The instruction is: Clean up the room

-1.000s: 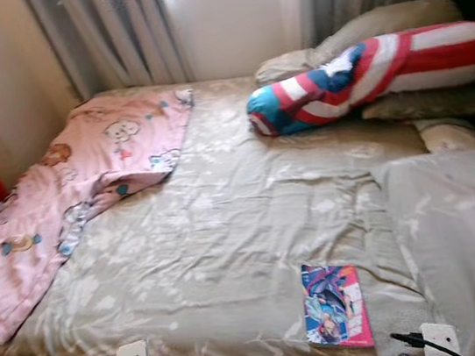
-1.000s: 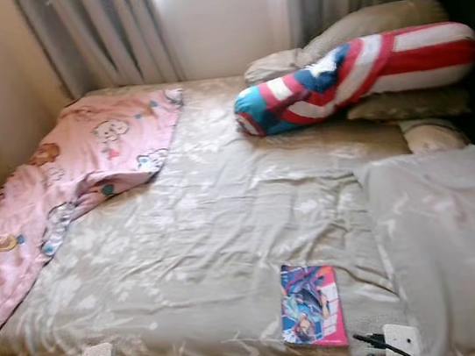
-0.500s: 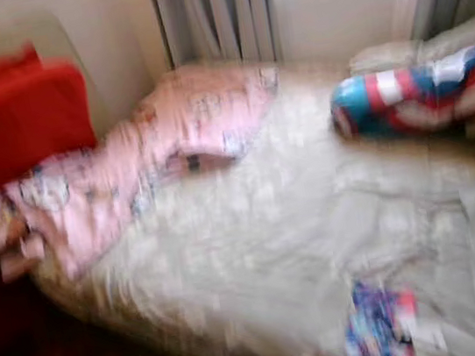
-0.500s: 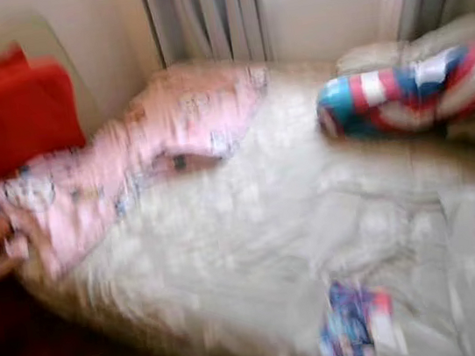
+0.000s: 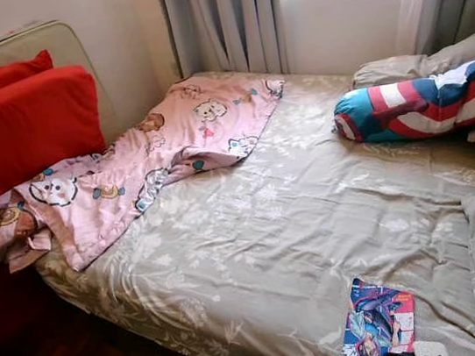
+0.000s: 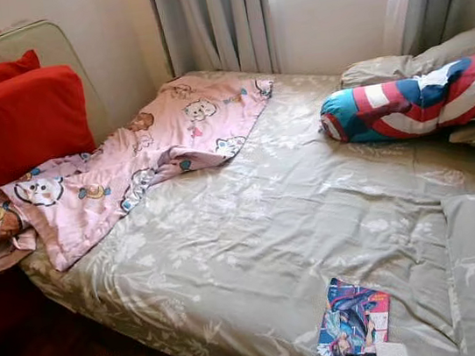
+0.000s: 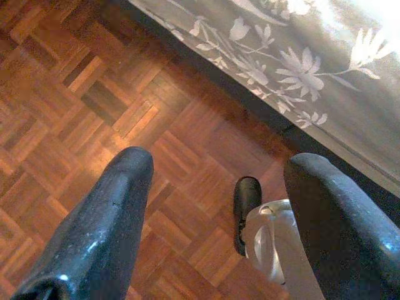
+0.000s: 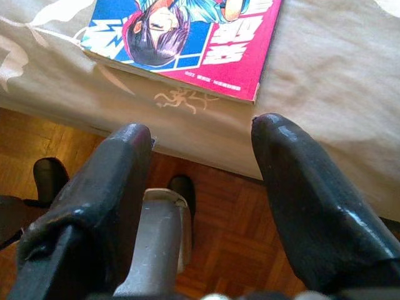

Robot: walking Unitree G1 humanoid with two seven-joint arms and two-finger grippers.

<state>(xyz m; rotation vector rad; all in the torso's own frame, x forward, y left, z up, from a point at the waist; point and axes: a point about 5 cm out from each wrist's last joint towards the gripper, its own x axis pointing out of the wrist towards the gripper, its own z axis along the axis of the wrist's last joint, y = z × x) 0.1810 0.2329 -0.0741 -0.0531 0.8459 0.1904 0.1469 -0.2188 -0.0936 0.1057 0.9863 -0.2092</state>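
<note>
Two black-fingered grippers hang low at the near edge of the bed (image 5: 256, 246), both with their fingers spread apart and holding nothing. From the right gripper (image 8: 203, 187), the comic book (image 8: 187, 37) lies just ahead of the fingertips, flat on the beige floral bedspread (image 6: 245, 230) near the mattress edge, its pink and blue cover facing up; the gripper itself sits over the edge of the bed, with wooden parquet floor (image 7: 75, 112) below and behind it. The left gripper (image 7: 215, 212) hovers above that parquet, with the hanging edge of the bedspread ahead of it and well apart from the book, which lies far off toward the right arm's side. Farther ahead of both grippers, across the bed, a pink cartoon-print blanket (image 5: 138, 165) lies crumpled on the side of the left gripper, spilling over the bed's edge against red cushions (image 5: 10, 130). On the right gripper's side, far beyond the book, a red, white and blue bolster pillow (image 5: 426, 103) rests against beige pillows (image 6: 416, 60) near the grey curtains (image 5: 219, 17) and window.
</note>
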